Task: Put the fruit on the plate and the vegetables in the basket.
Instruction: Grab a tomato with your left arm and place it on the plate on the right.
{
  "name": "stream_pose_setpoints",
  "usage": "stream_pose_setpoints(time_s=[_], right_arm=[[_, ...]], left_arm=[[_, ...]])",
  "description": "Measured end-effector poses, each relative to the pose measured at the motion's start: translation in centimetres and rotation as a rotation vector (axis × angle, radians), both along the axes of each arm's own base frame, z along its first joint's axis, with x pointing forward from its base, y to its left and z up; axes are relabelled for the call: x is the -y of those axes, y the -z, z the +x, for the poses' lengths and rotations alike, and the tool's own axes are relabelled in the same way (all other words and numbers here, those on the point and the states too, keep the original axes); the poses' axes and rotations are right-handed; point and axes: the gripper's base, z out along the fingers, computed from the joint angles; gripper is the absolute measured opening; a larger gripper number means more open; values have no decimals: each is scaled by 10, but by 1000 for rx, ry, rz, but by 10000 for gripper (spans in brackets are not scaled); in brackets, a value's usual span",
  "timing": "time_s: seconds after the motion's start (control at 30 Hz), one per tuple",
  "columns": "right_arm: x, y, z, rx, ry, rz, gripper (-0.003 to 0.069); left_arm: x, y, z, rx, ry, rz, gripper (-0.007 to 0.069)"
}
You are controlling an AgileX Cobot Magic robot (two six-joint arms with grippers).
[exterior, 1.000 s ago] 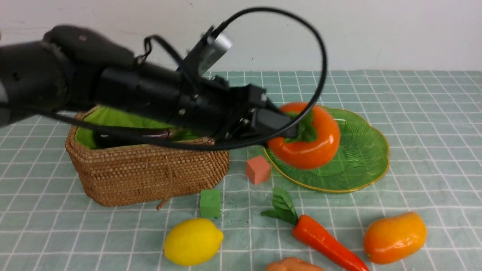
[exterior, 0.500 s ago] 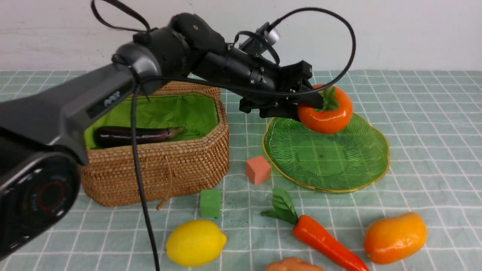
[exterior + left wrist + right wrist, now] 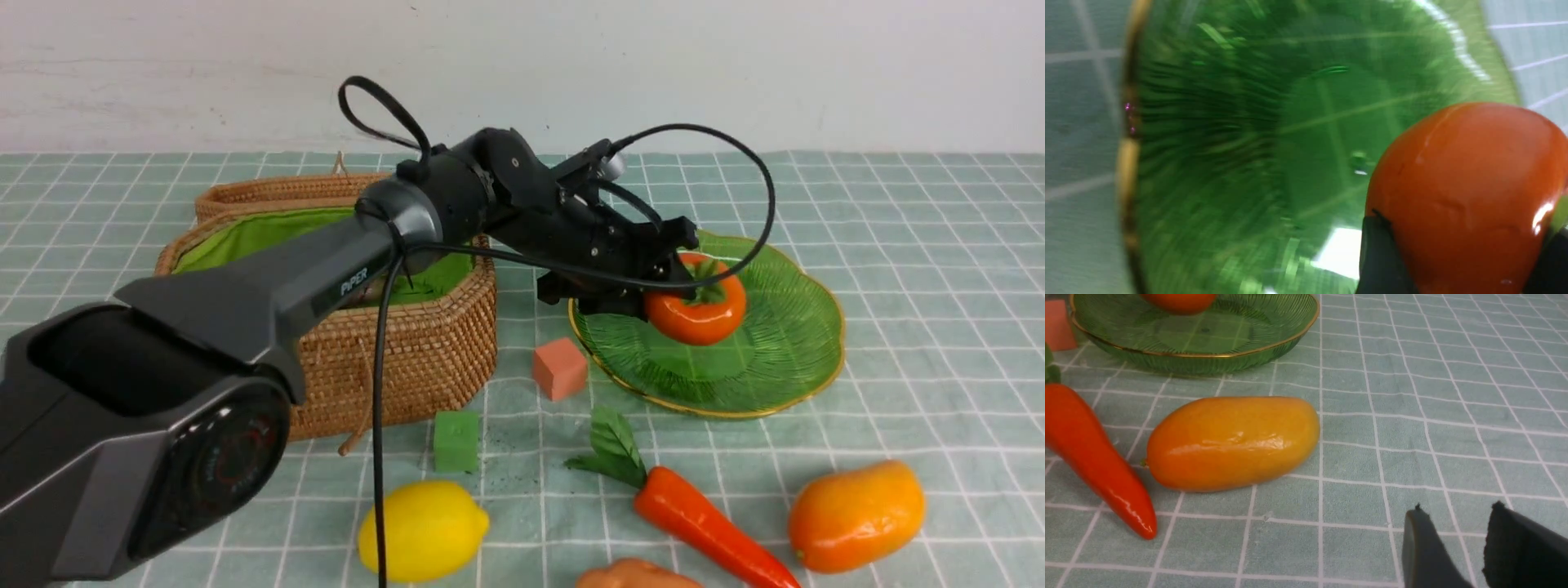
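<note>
My left gripper [image 3: 684, 287] is shut on the round orange-red fruit [image 3: 699, 314] and holds it low over the back left of the green plate [image 3: 784, 343]; contact with the dish cannot be told. The left wrist view shows the fruit [image 3: 1466, 192] between both dark fingers above the plate [image 3: 1229, 143]. The lemon [image 3: 423, 529], mango [image 3: 856, 514], carrot [image 3: 702, 523] and potato [image 3: 633, 576] lie on the cloth near the front. My right gripper [image 3: 1457, 510] hovers open and empty over bare cloth beside the mango [image 3: 1233, 443] and carrot [image 3: 1094, 457]. The basket [image 3: 408, 351] stands at left.
A salmon cube [image 3: 559, 367] sits between basket and plate, and a green cube [image 3: 455, 441] lies in front of the basket. The left arm stretches across the basket and hides most of its inside. The hinged lid [image 3: 277, 189] lies open behind it.
The left arm has swung out past the basket and brought the orange-red fruit down from above the plate's far rim to just over the dish. Everything else stays put.
</note>
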Motion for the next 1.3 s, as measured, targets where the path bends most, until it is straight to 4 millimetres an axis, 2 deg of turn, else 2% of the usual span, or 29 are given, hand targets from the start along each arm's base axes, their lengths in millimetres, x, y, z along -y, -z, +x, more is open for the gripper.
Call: stream_pose_setpoints(time_s=[0.37,0.53,0.63,0.77,0.83,1.0,1.1,1.3], right_arm=[[0,0,0,0,0,0,240],[0,0,0,0,0,0,240],[0,0,0,0,0,0,240],[0,0,0,0,0,0,240],[0,0,0,0,0,0,240],[0,0,0,0,0,0,240],[0,0,0,0,0,0,240],[0,0,0,0,0,0,240]], left_arm=[[12,3,-4,49,-23,49,402],[13,4,-6,50,-9,62,505],[12,5,-7,56,14,84,601],[11,2,-9,53,39,110,633],[9,-5,-12,60,63,127,632],[3,-36,-22,120,149,191,598],[-10,-75,-41,184,284,304,566],[-32,-128,-70,244,444,384,556]])
